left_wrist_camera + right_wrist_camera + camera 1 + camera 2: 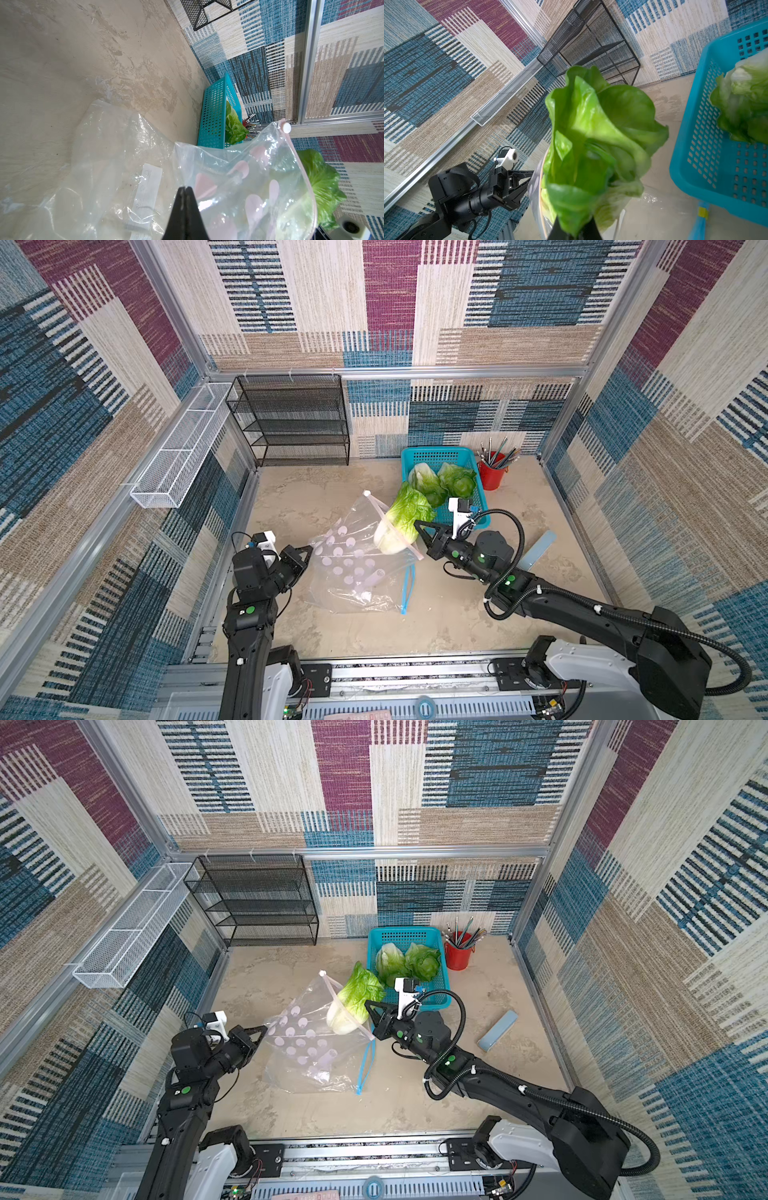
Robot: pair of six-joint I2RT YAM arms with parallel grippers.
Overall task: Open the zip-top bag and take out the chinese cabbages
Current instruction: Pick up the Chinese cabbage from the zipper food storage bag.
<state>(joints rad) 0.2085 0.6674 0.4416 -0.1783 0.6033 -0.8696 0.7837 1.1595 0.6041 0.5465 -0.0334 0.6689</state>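
Observation:
The clear zip-top bag (353, 568) (307, 1048) with pink dots and a pink zip rim is held up off the table. My left gripper (308, 549) (262, 1029) (185, 188) is shut on the bag's film at the end away from its mouth. One chinese cabbage (405, 510) (359, 990) (598, 128) sticks out of the open mouth. Its white base is inside and its green tips are outside. My right gripper (417, 524) (368, 1004) (572, 232) is shut on its leaves. Two more cabbages (424, 481) (459, 481) lie in the teal basket (436, 452) (403, 930).
More clear film with a blue zip strip (408, 589) lies on the table under the bag. A red cup of pencils (492, 475) stands right of the basket. A light blue block (538, 549) lies at the right. A black mesh rack (291, 423) stands at the back.

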